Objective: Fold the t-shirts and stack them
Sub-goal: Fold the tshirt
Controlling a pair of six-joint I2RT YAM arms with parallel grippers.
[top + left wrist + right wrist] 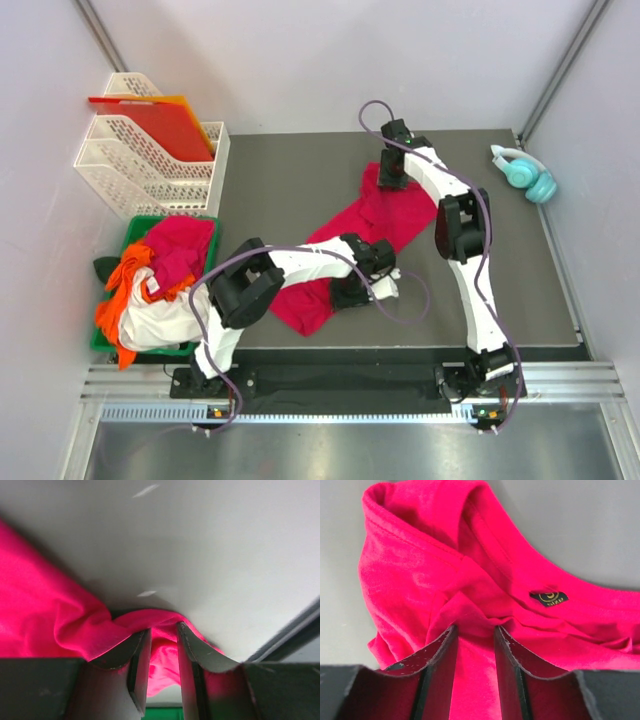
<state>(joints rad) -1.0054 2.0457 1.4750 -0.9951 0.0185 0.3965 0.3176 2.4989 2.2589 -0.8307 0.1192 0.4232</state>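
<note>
Four t-shirts show in the top view. One crimson t-shirt (395, 220) lies crumpled in a diagonal strip across the middle of the grey surface (290, 190). Three more are heaped in one green bin (138, 223) at the left edge: a pinkish-red t-shirt (182, 245) on top, an orange t-shirt (120, 292) and a white t-shirt (168, 318) below.

Two arms reach over the strip. The left pincer (162, 628) pinches a fold at its lower end, fingers narrow with cloth between them. The right pincer (475, 628) straddles bunched fabric at the upper end, just beside the collar and its one small black label (549, 597).

One red-orange sheet (165, 125) sits in the white racks (115, 165) at upper left. One pair of teal headphones (525, 172) lies at upper right.
</note>
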